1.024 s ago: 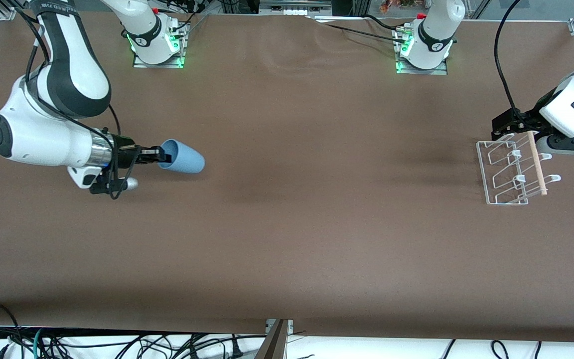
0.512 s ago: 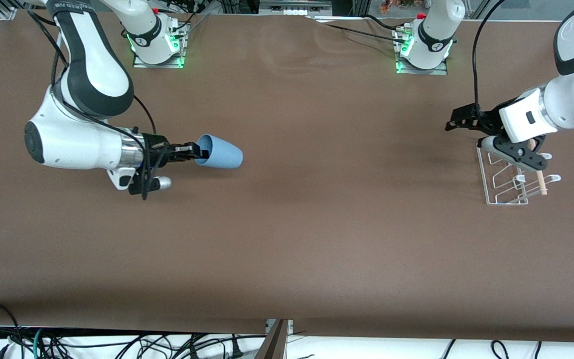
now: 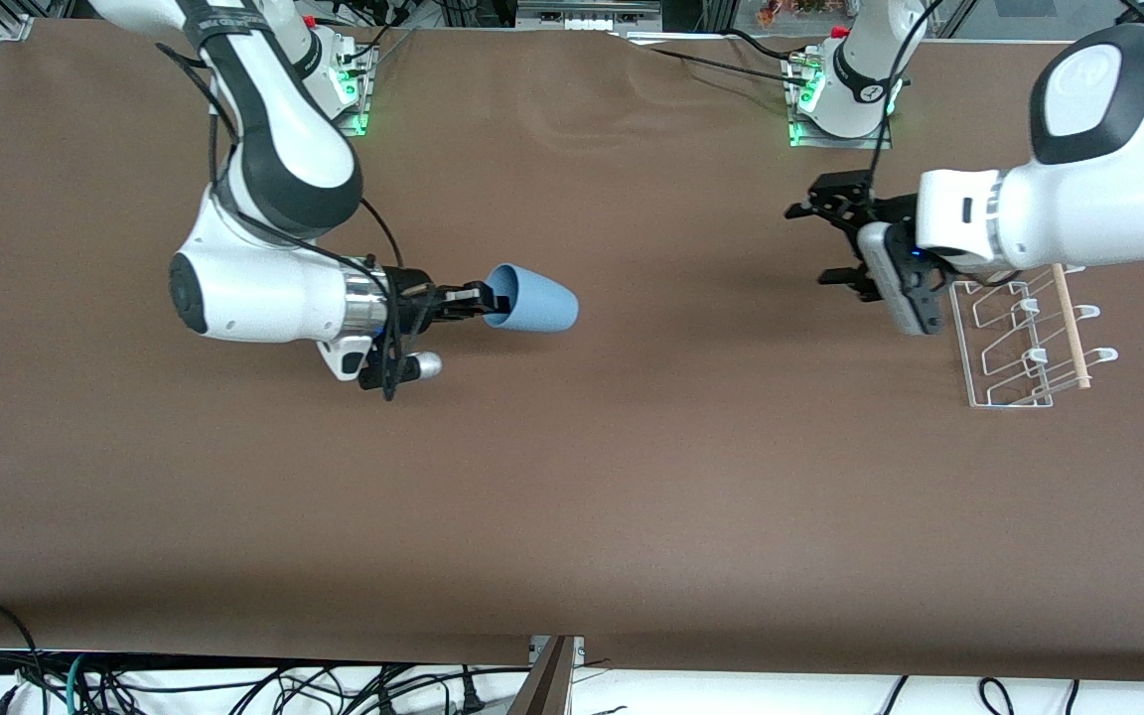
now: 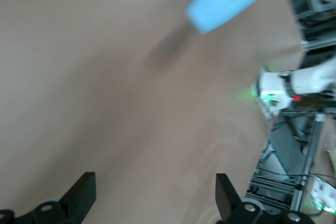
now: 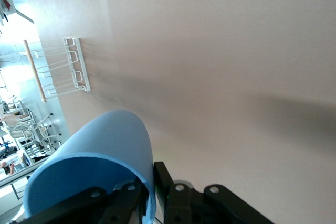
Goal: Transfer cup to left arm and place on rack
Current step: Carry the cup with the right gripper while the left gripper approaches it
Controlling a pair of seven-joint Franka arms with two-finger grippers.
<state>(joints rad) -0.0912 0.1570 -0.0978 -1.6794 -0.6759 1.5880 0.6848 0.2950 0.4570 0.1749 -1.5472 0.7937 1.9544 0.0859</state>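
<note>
Front view, centre-left of frame — right gripper (image 3: 481, 299) clamps the rim of the light blue tapered plastic cup (image 3: 532, 299), held sideways; centre-right — left gripper (image 3: 823, 244), jaws spread, beside the white wire rack (image 3: 1019, 343).

Bare brown tabletop (image 3: 691, 328) is lying between the light blue plastic tumbler (image 3: 532, 299), clamped in the right gripper (image 3: 476, 299), and the spread-fingered left gripper (image 3: 830, 243); the white wire drying rack (image 3: 1024, 343) is sitting beside the latter.

We see the cup (image 3: 532, 299) in our right tool (image 3: 485, 299) over the tabletop (image 3: 572, 477), our left tool (image 3: 823, 245) spread beside the rack (image 3: 1019, 343) at its end.
</note>
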